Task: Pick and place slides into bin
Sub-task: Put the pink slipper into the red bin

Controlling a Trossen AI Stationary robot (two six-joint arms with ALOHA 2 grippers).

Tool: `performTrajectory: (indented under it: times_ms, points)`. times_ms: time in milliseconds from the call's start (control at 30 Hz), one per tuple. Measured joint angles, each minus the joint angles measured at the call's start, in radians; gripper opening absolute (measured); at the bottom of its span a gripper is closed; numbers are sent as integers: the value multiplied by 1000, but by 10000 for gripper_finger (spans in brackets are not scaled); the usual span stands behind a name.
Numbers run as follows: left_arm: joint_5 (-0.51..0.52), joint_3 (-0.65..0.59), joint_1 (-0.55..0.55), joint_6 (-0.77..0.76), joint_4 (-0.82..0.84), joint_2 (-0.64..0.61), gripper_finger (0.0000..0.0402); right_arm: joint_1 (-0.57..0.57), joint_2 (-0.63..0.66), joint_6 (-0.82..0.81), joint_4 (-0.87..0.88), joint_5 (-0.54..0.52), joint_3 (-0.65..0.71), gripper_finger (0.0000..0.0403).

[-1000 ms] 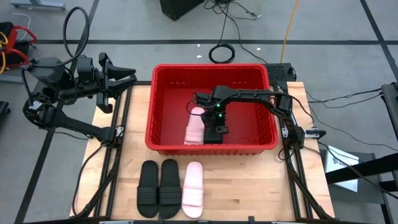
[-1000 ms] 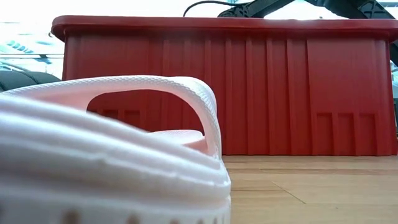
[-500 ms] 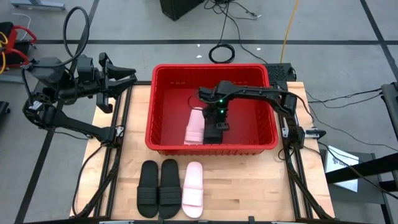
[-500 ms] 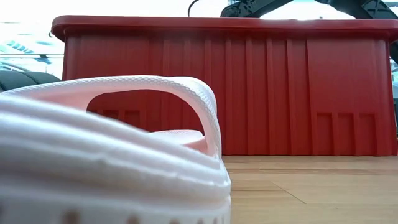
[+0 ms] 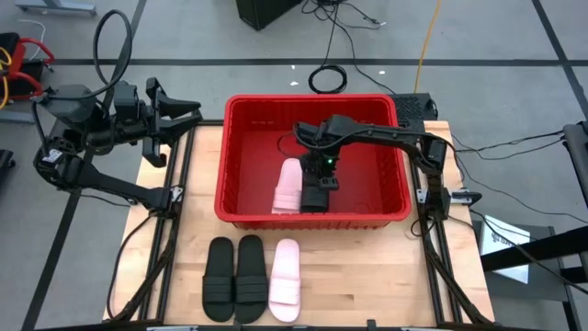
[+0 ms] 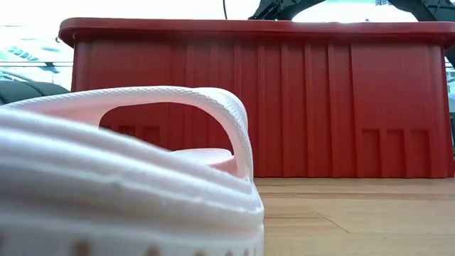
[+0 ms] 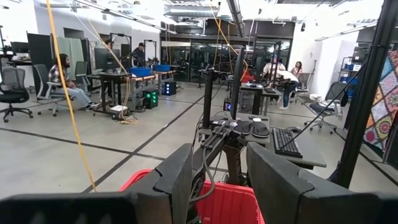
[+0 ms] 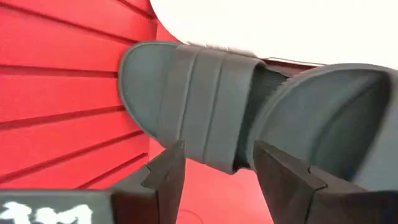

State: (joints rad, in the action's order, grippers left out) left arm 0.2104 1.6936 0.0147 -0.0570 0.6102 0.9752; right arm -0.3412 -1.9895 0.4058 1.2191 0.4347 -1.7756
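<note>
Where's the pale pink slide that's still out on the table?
In the high view the pale pink slide lies on the table's front edge, rightmost of three, beside two black slides, in front of the red bin.

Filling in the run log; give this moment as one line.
right end effector: open, above black slide in bin | left end effector: open, waiting outside bin | three slides on table

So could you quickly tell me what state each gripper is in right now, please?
Left gripper: open, empty, parked off the table's left edge.
Right gripper: open over the bin, fingers apart above a black slide, gripping nothing.
</note>
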Motion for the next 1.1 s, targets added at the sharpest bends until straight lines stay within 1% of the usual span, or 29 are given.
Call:
performTrajectory:
  times_ms: [67, 500, 600, 733, 900, 1000, 1100]
  points:
    - [0, 0, 0, 0, 0, 0, 152, 0, 1, -12, -7, -16, 0, 178]
    - [-1, 0, 0, -1, 0, 0, 152, 1, 5, -51, -24, -13, 0, 176]
    - [-1, 0, 0, 4, 0, 0, 152, 2, 11, -76, -29, 18, 0, 174]
    - [-1, 0, 0, 28, 1, 0, 152, 2, 36, -136, -78, 70, 0, 172]
    - [-1, 0, 0, 30, 1, 0, 152, 2, 97, -272, -236, 130, 0, 173]
    - [-1, 0, 0, 37, 0, 0, 152, 2, 144, -386, -395, 174, 0, 173]
    - [-1, 0, 0, 39, 0, 0, 152, 4, 193, -527, -608, 203, 0, 173]
